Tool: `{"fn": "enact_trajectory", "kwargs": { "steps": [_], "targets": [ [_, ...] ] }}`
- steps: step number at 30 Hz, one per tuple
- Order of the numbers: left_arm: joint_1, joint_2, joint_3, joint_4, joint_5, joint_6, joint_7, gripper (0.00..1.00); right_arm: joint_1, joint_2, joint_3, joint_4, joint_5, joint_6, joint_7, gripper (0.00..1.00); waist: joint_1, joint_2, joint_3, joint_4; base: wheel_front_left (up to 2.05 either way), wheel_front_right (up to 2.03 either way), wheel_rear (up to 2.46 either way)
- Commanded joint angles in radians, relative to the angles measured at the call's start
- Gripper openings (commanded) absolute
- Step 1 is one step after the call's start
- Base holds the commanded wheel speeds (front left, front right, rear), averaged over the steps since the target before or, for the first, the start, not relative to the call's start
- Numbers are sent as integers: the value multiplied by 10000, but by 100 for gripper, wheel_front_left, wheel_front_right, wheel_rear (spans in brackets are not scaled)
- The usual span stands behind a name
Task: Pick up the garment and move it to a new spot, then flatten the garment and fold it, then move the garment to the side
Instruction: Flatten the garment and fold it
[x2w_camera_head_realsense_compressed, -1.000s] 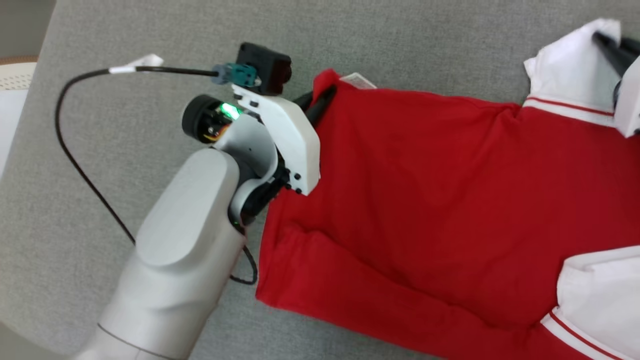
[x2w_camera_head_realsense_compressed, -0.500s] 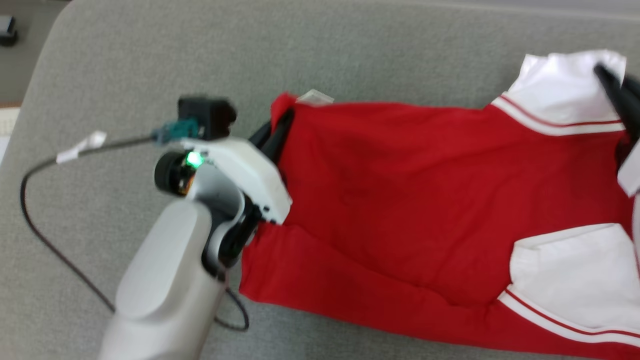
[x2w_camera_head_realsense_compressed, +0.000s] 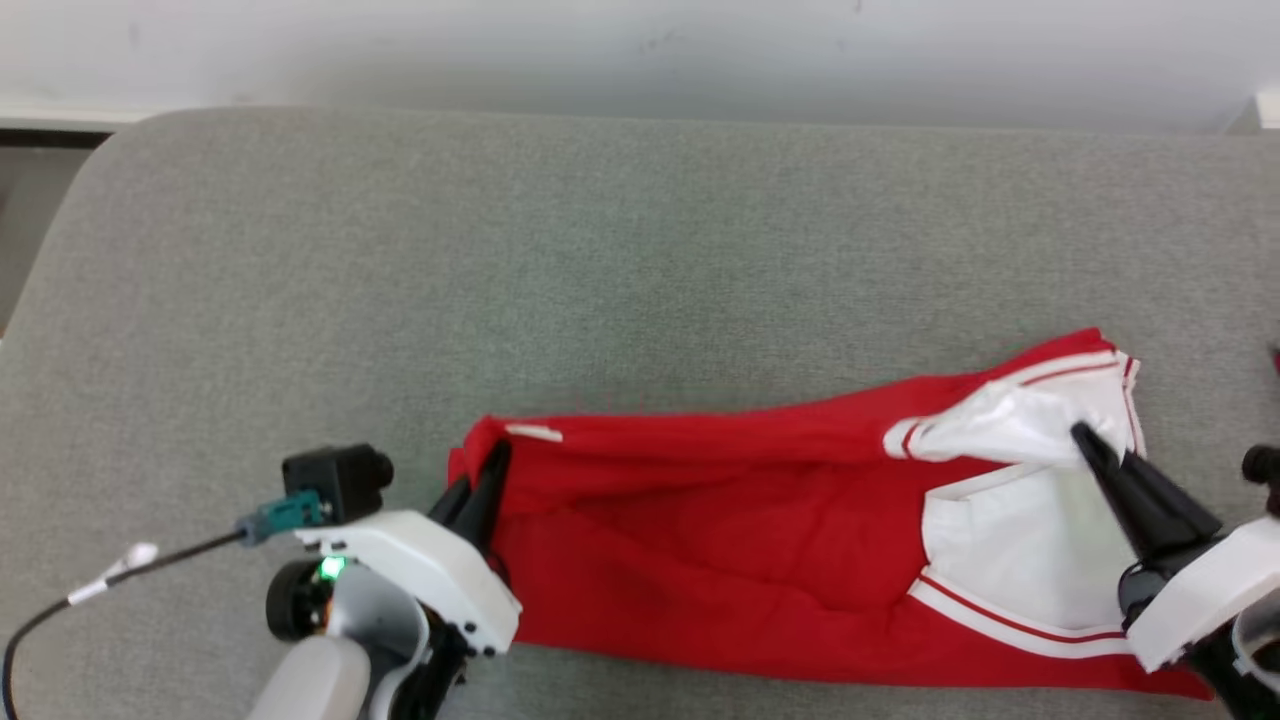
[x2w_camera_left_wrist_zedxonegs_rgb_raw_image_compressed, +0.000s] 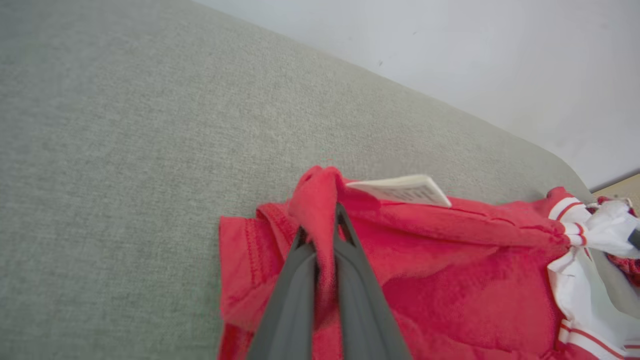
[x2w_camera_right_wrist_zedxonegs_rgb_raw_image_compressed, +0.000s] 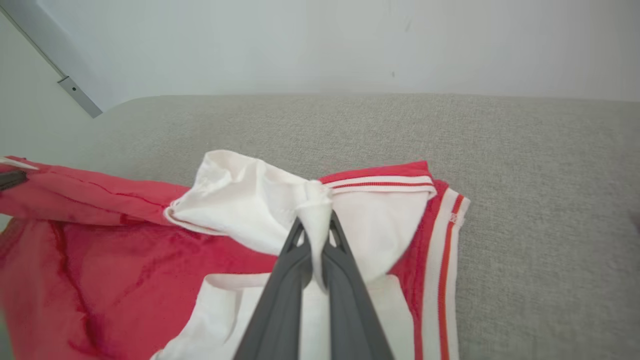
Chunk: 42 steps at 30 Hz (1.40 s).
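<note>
Hem to sleeve: my left gripper (x2w_camera_left_wrist_zedxonegs_rgb_raw_image_compressed: 322, 225) was clamped on a bunched red corner of the garment (x2w_camera_head_realsense_compressed: 750, 540), the cloth pinched up between the two dark fingers just beside a white care label (x2w_camera_left_wrist_zedxonegs_rgb_raw_image_compressed: 400, 189). My right gripper (x2w_camera_right_wrist_zedxonegs_rgb_raw_image_compressed: 315, 225) was likewise closed tight, on a gathered fold of what looked like the white sleeve (x2w_camera_right_wrist_zedxonegs_rgb_raw_image_compressed: 240, 200) at the other end, next to its red-and-white striped trim (x2w_camera_right_wrist_zedxonegs_rgb_raw_image_compressed: 380, 182). Between the two grips the garment lay stretched lengthwise on the grey cushion (x2w_camera_head_realsense_compressed: 600, 250), toward the near edge in the head view. Its far long edge was drawn up into a taut ridge, and its body was rumpled in shallow creases below.

I judged the fabric light, soft and limp. It creased wherever I did not hold it, so a single grip would have let it bunch. It looked neither slippery nor fragile, though a thin pinch at a corner could work loose under a hard pull. The sensible holds seemed the ones I had, hem corner at one end and sleeve at the other, with enough tension between them for the cloth to lie flat. For the fold, matching corners along one edge looked the best places to take.

The job involved no container: the garment rested straight on the upholstery, with a pale wall (x2w_camera_head_realsense_compressed: 640, 50) behind and a black cable (x2w_camera_head_realsense_compressed: 195, 545) trailing from my left wrist.
</note>
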Motion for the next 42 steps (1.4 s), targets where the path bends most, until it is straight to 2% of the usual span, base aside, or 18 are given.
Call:
{"fn": "enact_trajectory", "kwargs": {
  "steps": [1,2,3,4,5,6,7,8,12,16,19,22,27,35,42],
  "targets": [
    [187,44,38,-15,-82,47,-12,0,159,76,-56,32,-66,1,-84,0,1,0,-108,-102,0,0,0],
    [300,63,53,-20,-80,89,-49,0,292,149,-18,30,-130,1,-124,0,1,0,-136,-135,0,0,0],
    [399,74,73,-12,-95,114,-87,0,392,228,34,32,-180,1,-154,12,1,0,-172,-175,0,0,0],
    [483,61,98,0,-130,133,-143,0,481,286,48,53,-237,1,-221,40,1,0,-201,-205,0,0,0],
    [553,69,112,13,-121,154,-208,0,551,317,-8,126,-333,1,-296,82,1,0,-238,-236,0,0,0],
    [620,75,100,29,-92,145,-278,24,636,377,-44,214,-340,1,-313,100,1,0,-280,-263,0,0,0],
    [689,67,95,47,-86,109,-389,67,742,424,-42,284,-322,1,-262,100,1,0,-335,-287,0,0,0],
    [755,92,85,71,-23,89,-510,100,812,440,-11,264,-354,1,-267,100,1,0,-409,-314,0,0,0],
    [1181,254,79,83,589,258,-1448,100,1402,345,-170,151,-119,1,-190,100,1,0,-800,-436,0,0,0],
    [1888,352,147,-66,1478,814,-2980,100,1898,94,-834,-30,107,1,-119,100,1,0,-1143,-581,0,0,0],
    [2392,196,151,-171,1957,1187,-3955,100,2119,-36,-1442,-1,166,1,116,100,1,0,-1334,-578,0,0,0],
    [2647,123,92,-269,2529,1456,-4412,100,2147,-53,-1945,61,-67,1,596,100,1,0,-1469,-474,0,0,0],
    [2835,-223,163,-733,3553,1758,-4536,100,1653,336,-2463,420,-458,1,1698,100,1,0,-1411,-216,0,0,0],
    [3088,-861,420,-978,4341,1434,-4536,100,739,1350,-2595,2018,-1966,1,2918,100,1,0,-1141,401,0,0,0],
    [3182,-1093,646,-1005,4585,1212,-4538,100,475,1642,-2718,3459,-2600,-1,3294,100,1,0,-994,856,0,0,0]
  ]
}}
